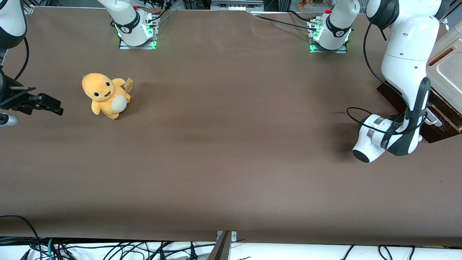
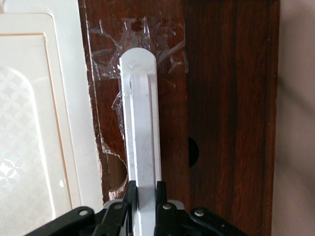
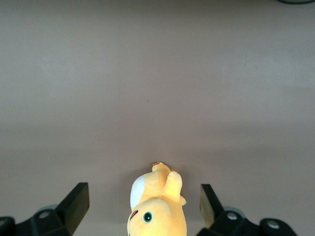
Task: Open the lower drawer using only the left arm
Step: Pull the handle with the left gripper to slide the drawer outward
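In the front view, the left arm (image 1: pixel 406 68) is bending down at the working arm's end of the table (image 1: pixel 231 151), its wrist lying low against the lower drawer (image 1: pixel 438 119), whose dark front is sitting under the cream cabinet (image 1: pixel 447 68). The wrist is hiding the gripper here. A yellow plush toy (image 1: pixel 106 95) is sitting toward the parked arm's end.

In the left wrist view, the gripper (image 2: pixel 146 196) is clamping the drawer's silver handle (image 2: pixel 141 132), one black finger pressing each side. Tape is wrinkling around the handle's rounded end.

In the right wrist view, only the toy and bare table are showing.
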You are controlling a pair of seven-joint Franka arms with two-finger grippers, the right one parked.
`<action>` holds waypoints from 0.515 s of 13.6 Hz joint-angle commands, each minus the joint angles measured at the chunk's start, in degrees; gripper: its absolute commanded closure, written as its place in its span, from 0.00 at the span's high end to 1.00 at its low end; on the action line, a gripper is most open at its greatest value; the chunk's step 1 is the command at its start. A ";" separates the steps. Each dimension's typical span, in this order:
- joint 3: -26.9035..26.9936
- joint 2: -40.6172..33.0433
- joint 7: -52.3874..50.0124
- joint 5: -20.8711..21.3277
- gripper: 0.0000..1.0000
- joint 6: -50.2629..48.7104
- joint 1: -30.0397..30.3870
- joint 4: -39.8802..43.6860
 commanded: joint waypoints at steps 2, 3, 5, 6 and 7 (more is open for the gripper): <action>-0.25 0.75 1.21 0.51 0.01 -0.87 -2.32 2.38; -0.43 0.75 1.48 0.59 0.00 -0.87 -2.40 2.65; -0.43 0.75 1.13 0.51 0.00 -0.87 -4.06 2.74; -0.43 0.75 1.13 0.59 0.00 -0.87 -4.60 3.09; -0.43 0.83 1.21 0.60 0.00 -0.87 -4.95 3.52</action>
